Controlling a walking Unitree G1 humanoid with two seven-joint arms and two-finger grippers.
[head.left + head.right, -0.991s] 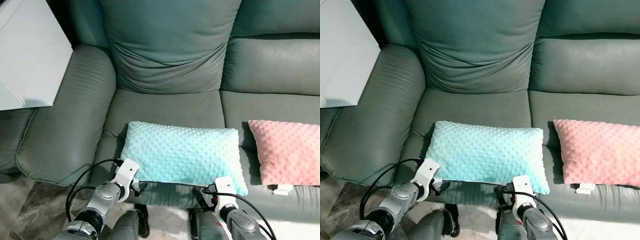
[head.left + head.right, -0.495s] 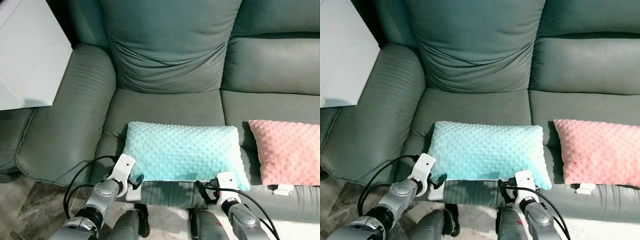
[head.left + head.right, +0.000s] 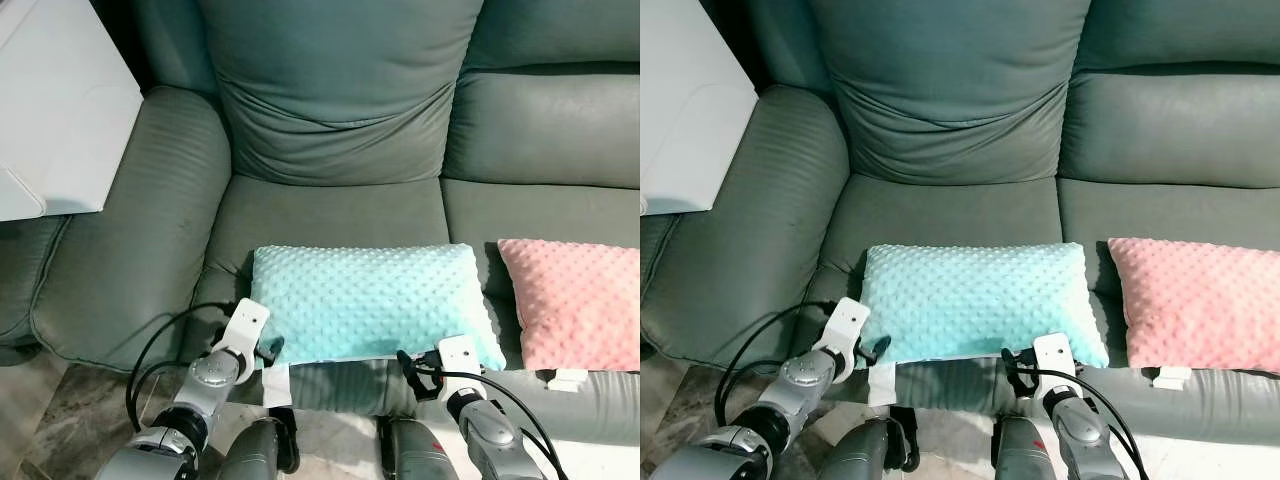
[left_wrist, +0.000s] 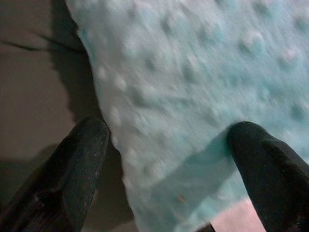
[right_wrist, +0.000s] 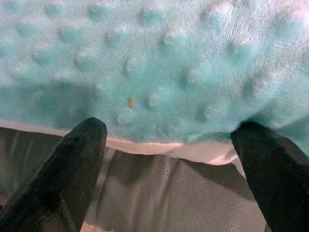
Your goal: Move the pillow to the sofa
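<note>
1. Left gripper (image 4: 164,159): fingers spread wide, one black finger (image 4: 77,159) on each side of the pillow's near left corner, clamping nothing. In the head view the gripper (image 3: 262,352) sat at the seat's front edge, just short of that corner.

2. Right gripper (image 5: 169,154): likewise released, fingers apart and pointing at the pillow's near long edge, where the white underside seam showed above the sofa leather. In the head view it (image 3: 420,362) sat just below the pillow's near right corner.

3. Pillow (image 3: 372,302): teal, dotted plush, lying flat on the sofa's left seat cushion. Long axis ran left to right, across the robot's front. Near edge lay at the seat's front lip, directly ahead of both grippers; far edge was well short of the backrest.

4. Key relation: the pillow lay forward of both grippers, each facing one near corner and about equally close. Judgement: placement looked done or nearly so; any further push would go straight ahead, square to the long axis.

5. Sofa (image 3: 340,120): grey-green, with a broad back cushion behind the pillow.

6. Pink pillow (image 3: 570,300): on the next seat to the right, just beside the teal one, not touching.

7. White tag (image 3: 276,384): hung below the pillow's left corner, beside the left gripper.
</note>
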